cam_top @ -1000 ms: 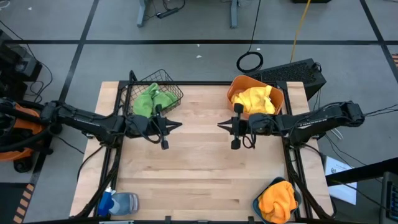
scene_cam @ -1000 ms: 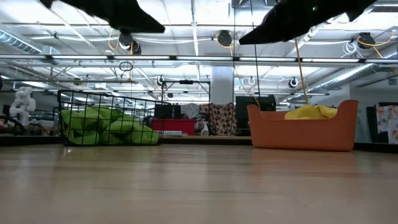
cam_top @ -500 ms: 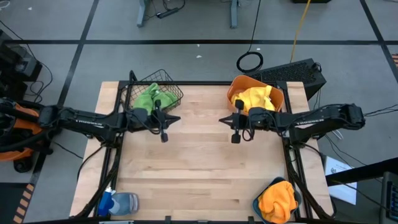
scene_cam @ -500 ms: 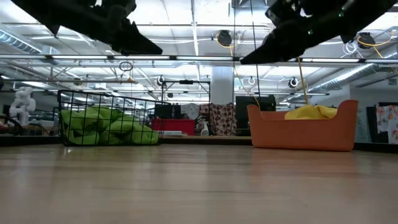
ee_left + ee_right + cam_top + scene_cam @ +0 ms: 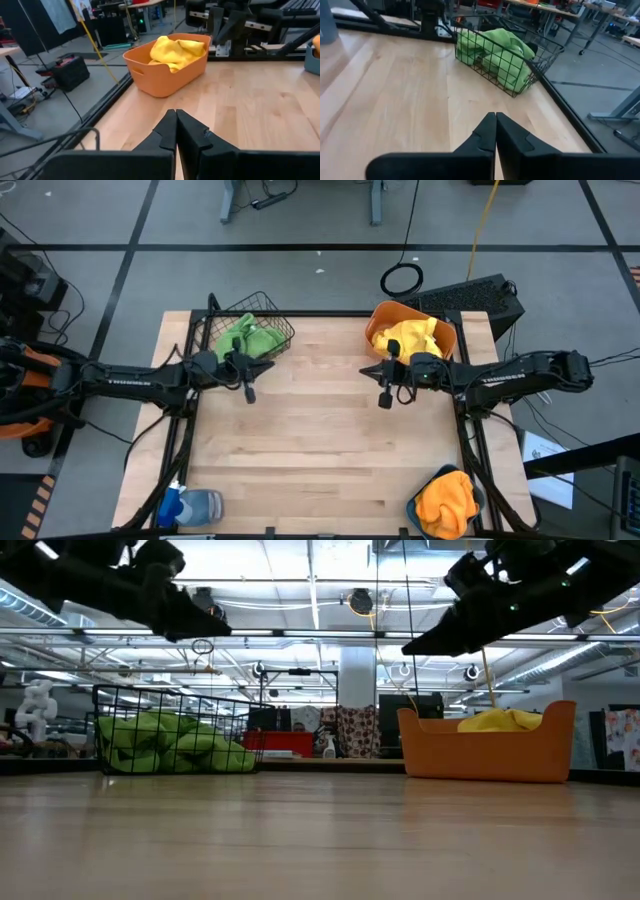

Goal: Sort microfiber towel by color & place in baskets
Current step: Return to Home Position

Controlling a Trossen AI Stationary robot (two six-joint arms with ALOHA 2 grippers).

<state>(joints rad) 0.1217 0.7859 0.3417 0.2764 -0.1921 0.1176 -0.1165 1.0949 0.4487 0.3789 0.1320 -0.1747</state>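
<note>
- Looks done: green towels [image 5: 245,338] in wire basket [image 5: 285,330], yellow towels [image 5: 410,340] in orange basket [image 5: 376,316], orange towels [image 5: 445,500] in teal basket [image 5: 412,504].
- Left end effector [image 5: 176,114], right end effector [image 5: 496,116]: pressed together, empty, over worktop [image 5: 320,445].

Pale wood tabletop [image 5: 320,440], smooth and matt, grain showing. Thin black metal wire basket [image 5: 282,332], soft fuzzy green cloths [image 5: 245,338] inside. Orange basket [image 5: 155,80]: smooth plastic, slight sheen, holding nubbly yellow cloth [image 5: 175,50]. Teal basket [image 5: 413,505], plastic too.

No text can be read; white lettering on the dark left arm [image 5: 130,379] and dark right arm [image 5: 497,376] is too small.
</note>
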